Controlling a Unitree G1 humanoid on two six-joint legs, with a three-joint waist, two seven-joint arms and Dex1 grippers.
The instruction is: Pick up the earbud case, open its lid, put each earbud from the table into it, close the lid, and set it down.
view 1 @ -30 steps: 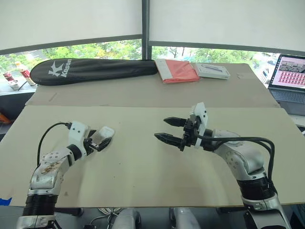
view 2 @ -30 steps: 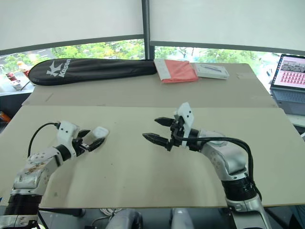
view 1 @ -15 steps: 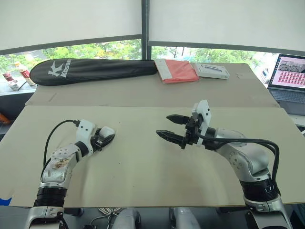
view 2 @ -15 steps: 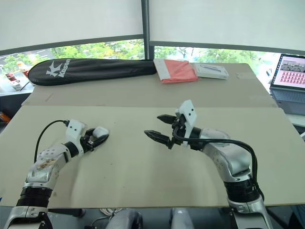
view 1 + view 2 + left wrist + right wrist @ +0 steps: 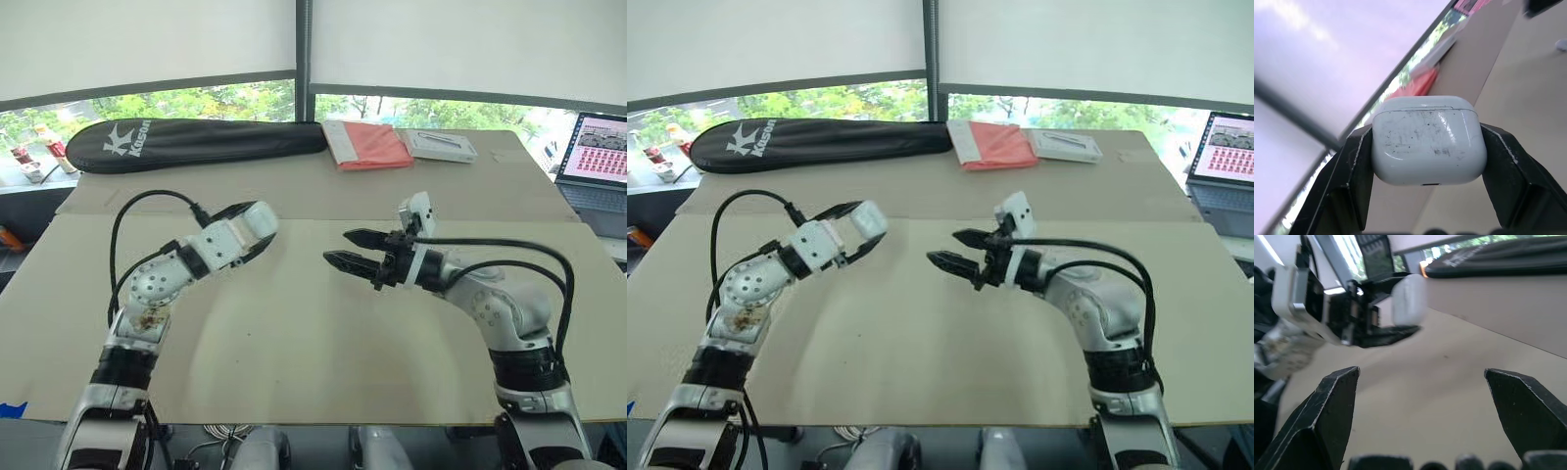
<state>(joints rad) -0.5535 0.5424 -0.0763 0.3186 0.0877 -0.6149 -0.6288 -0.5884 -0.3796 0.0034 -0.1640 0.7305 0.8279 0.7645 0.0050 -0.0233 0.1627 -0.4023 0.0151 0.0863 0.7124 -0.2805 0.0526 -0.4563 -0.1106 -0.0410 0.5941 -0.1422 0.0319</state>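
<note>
A white earbud case [image 5: 259, 221] with its lid down is clamped between the two black fingers of my left gripper [image 5: 253, 227], lifted above the tan table [image 5: 294, 333] left of centre. In the left wrist view the scuffed case [image 5: 1428, 139] fills the gap between the fingers, its lid seam near the top. My right gripper [image 5: 336, 247] hovers open a short way to the right of the case, pointing at it, with nothing between its fingers. The right wrist view looks past the right gripper [image 5: 1421, 373] at the case [image 5: 1408, 298]. A small white thing [image 5: 1562, 45] lies on the table; I cannot tell what it is.
Along the back of the table lie a black racket bag [image 5: 196, 142], a red booklet [image 5: 367, 147] and a flat white box [image 5: 441, 145]. An open laptop [image 5: 593, 157] stands at the far right edge.
My left gripper has lifted the case off the table and carried it up and to the right, toward the right gripper. The right gripper has stayed open, nearly in place.
</note>
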